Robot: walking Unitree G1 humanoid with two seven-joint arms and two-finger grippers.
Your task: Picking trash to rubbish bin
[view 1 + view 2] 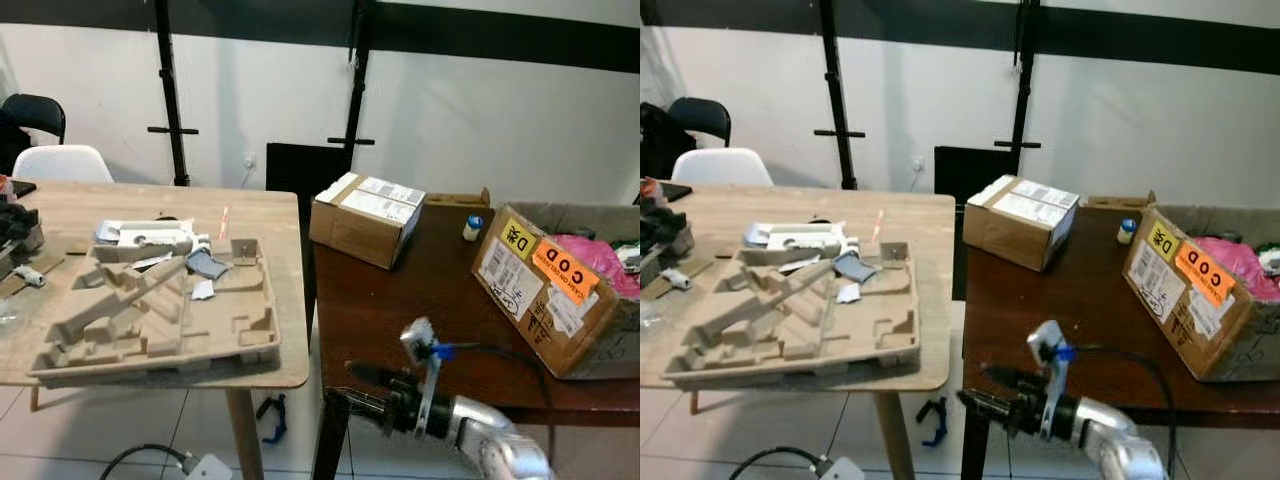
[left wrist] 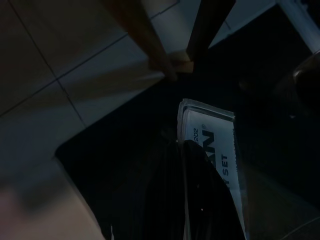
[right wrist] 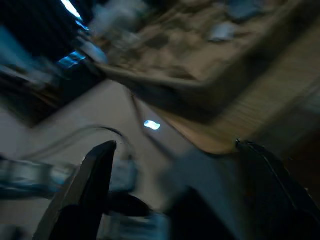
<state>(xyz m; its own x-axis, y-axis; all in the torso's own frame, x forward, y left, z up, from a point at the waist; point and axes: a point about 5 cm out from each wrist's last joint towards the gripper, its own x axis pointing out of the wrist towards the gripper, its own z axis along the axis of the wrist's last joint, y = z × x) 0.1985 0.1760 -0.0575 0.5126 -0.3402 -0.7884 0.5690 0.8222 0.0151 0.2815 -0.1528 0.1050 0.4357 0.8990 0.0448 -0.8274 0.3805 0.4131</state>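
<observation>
Fingers of right gripper (image 3: pixel 170 165) spread, empty, low between desks; I judge reach-for-trash step: next, rise toward moulded pulp tray (image 1: pixel 160 310).

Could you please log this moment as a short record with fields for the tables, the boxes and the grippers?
light table: pale wooden table carrying a moulded brown pulp packaging tray with scraps
dark table: dark brown wooden table
closed box: sealed small cardboard box
open box: large open cardboard box with orange COD label, pink material inside
bottle: small white bottle with blue cap
right gripper: fingers apart, empty, low at the dark table's front edge
left gripper: dim, beside white printed packet
</observation>
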